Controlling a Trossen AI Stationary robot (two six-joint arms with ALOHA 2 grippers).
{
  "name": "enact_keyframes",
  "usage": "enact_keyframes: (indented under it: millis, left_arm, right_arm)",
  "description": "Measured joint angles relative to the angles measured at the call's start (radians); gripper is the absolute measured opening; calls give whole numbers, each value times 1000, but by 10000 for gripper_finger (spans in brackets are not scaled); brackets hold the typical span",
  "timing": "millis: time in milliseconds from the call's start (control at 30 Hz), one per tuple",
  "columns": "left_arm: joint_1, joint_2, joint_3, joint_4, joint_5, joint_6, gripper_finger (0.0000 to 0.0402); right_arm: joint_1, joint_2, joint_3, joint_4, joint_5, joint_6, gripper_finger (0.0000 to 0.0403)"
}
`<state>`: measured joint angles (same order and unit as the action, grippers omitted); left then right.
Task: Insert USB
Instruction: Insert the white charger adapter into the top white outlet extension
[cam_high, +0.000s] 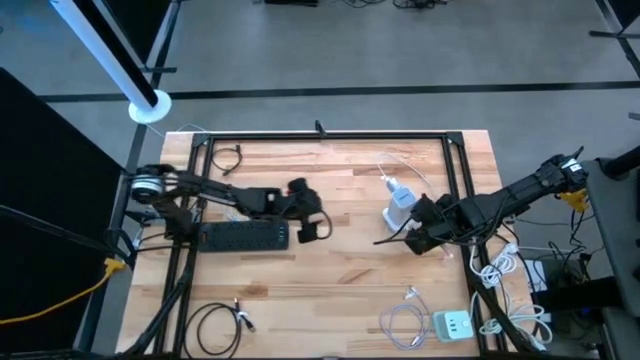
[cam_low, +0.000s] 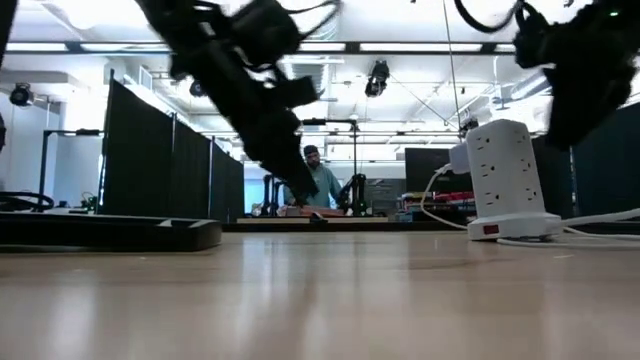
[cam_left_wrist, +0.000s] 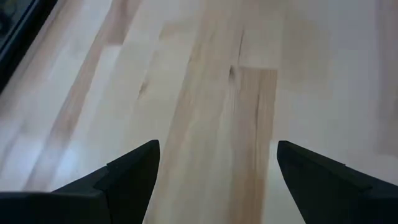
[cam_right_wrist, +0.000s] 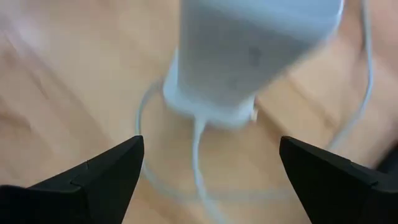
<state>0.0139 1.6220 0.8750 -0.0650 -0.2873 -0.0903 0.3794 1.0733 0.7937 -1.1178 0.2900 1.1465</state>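
High view, left arm: reaches from the table's left edge toward the middle, the left gripper (cam_high: 312, 226) over bare wood beside a black power strip (cam_high: 245, 235).
High view, right arm: comes in from the right, bent at the elbow, the right gripper (cam_high: 418, 240) just beside the white tower socket (cam_high: 399, 207).
High view, table (cam_high: 340, 275): pale butcher-block planks in a black frame; a white cable (cam_high: 400, 322) and a small white charger (cam_high: 452, 325) lie near the front right corner, a black cable (cam_high: 215, 327) coils at the front left.
Low view, room: the tower socket (cam_low: 505, 178) stands upright on its round base, outlets down its side; both arms hang dark above; a person (cam_low: 316, 182) sits far behind among black partitions.
Left wrist view: fingers (cam_left_wrist: 127, 177) wide apart, nothing between them, over smooth light wood grain.
Right wrist view: fingers (cam_right_wrist: 109, 174) spread wide, empty, with the socket's white base (cam_right_wrist: 239, 62) and its looping white cord (cam_right_wrist: 199, 155) ahead of them.
USB plug: cannot tell which cable end it is.
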Motion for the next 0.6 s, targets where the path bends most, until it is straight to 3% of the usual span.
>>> enact_keyframes:
  millis: [133, 300, 400, 500, 600]
  left_arm:
    - [-2, -122, -124, 47, -47, -92, 312]
    - [-5, -250, -232, 65, -100, -156, 312]
    - [-5, -304, -276, 73, -105, -181, 312]
    - [-7, -339, -300, 75, -117, -185, 312]
    - [-6, -349, -313, 71, -133, -185, 312]
  right_arm:
    - [5, 13, -9, 75, -136, 51, 358]
    - [11, 63, -11, 141, -133, 74, 318]
    - [11, 109, -12, 175, -132, 35, 245]
    - [11, 170, -12, 257, -135, -55, 135]
    - [11, 248, -12, 336, -141, -242, 25]
